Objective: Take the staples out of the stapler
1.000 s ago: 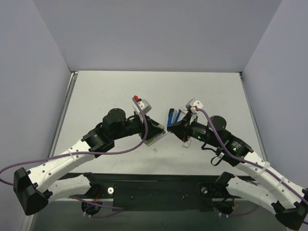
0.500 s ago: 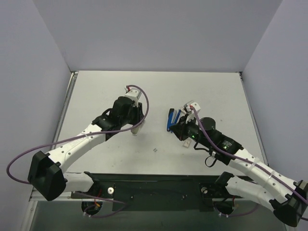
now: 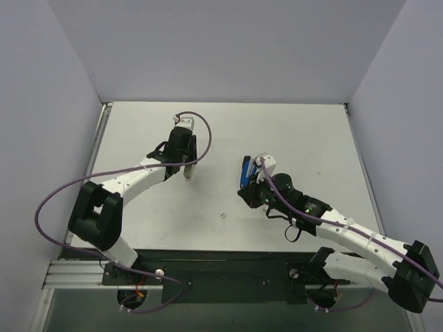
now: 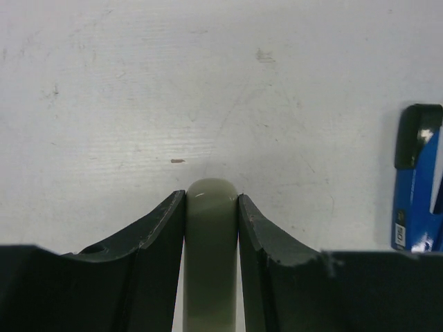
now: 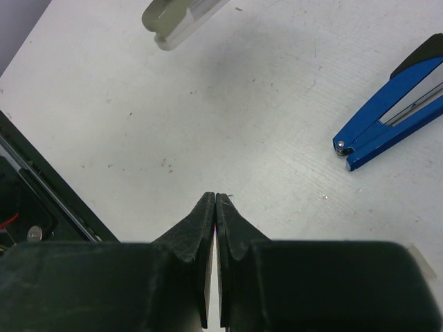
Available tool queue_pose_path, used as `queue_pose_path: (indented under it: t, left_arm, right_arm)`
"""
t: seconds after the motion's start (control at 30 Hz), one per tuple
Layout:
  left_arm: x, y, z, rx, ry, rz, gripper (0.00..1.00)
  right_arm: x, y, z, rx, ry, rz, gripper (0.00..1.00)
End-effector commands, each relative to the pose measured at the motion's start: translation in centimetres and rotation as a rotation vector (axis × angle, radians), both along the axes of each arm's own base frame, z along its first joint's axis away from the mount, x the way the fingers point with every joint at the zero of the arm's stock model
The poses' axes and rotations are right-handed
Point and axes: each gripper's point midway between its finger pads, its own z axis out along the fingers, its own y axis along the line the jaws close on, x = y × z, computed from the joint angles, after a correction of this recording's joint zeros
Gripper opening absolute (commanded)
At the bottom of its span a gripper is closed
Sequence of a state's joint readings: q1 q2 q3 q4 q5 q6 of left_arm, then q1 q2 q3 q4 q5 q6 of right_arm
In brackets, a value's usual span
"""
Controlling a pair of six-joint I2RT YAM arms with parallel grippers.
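Jaws, right gripper (image 5: 216,202): together, empty; stapler (image 5: 377,129) ahead-right, apart. Left gripper (image 4: 211,198) clamps olive piece (image 4: 211,263).

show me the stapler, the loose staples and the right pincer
stapler (image 5: 391,135), right wrist view, on its lower blue arm
staples (image 3: 223,216), top external view, the tiny cluster
right pincer (image 5: 216,200), right wrist view, between its fingertips

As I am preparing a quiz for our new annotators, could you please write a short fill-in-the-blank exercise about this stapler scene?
1. The stapler lying on the table is black and ___.
2. The right gripper is ___, with nothing between its fingers.
3. Of the two grippers, only the ___ one holds something: a grey-green piece.

Missing words: blue; shut; left.
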State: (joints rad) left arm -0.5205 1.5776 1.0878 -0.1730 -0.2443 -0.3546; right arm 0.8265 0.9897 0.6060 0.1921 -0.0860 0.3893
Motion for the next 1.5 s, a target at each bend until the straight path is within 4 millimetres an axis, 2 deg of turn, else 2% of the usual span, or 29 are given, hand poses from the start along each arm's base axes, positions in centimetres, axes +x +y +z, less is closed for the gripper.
queue_pose_path:
  t: [0.0,0.17,0.33,0.43,0.5,0.7,0.77,0.87,1.0,1.23,1.47]
  left_arm:
    - [5.2,0.8,2.4,-0.033,-0.134,0.069,0.00]
    - [8.5,1.8,1.1,-0.025,-0.142,0.090,0.00]
    - [11.7,1.5,0.1,-0.018,-0.148,0.088,0.00]
    - [12.6,1.3,-1.9,-0.004,-0.114,0.090,0.00]
    - [12.5,1.3,-4.1,-0.005,-0.061,0.103,0.00]
    - [8.8,1.3,-11.5,0.001,0.219,0.112,0.00]
    - [7.8,1.4,-13.4,0.009,0.279,0.117,0.00]
    - [6.8,1.2,-15.1,0.009,0.311,0.118,0.00]
    - [6.9,0.9,-14.7,-0.003,0.290,0.112,0.00]
    - [8.4,0.7,-11.4,0.008,0.234,0.100,0.00]
    - [10.9,3.4,-7.4,0.076,0.122,0.142,0.00]
  right_arm:
    - [0.2,0.9,0.8,0.060,-0.024,0.000,0.00]
    - [-0.1,1.1,-0.4,0.051,0.002,0.011,0.00]
    - [-0.1,1.1,-0.5,0.042,-0.004,0.015,0.00]
    - [0.0,0.9,-0.6,0.032,-0.008,0.011,0.00]
    - [0.0,0.8,-0.8,0.024,-0.008,0.008,0.00]
    - [-0.3,0.9,-2.3,0.011,0.025,0.017,0.00]
    - [-0.4,1.2,-2.6,0.017,0.038,0.024,0.00]
    - [-0.5,1.4,-2.9,0.019,0.048,0.032,0.00]
    - [-0.4,1.2,-2.7,0.016,0.039,0.030,0.00]
    - [-0.3,0.7,-2.5,0.007,0.029,0.009,0.00]
    - [-0.3,0.0,-2.4,-0.002,0.021,-0.014,0.00]
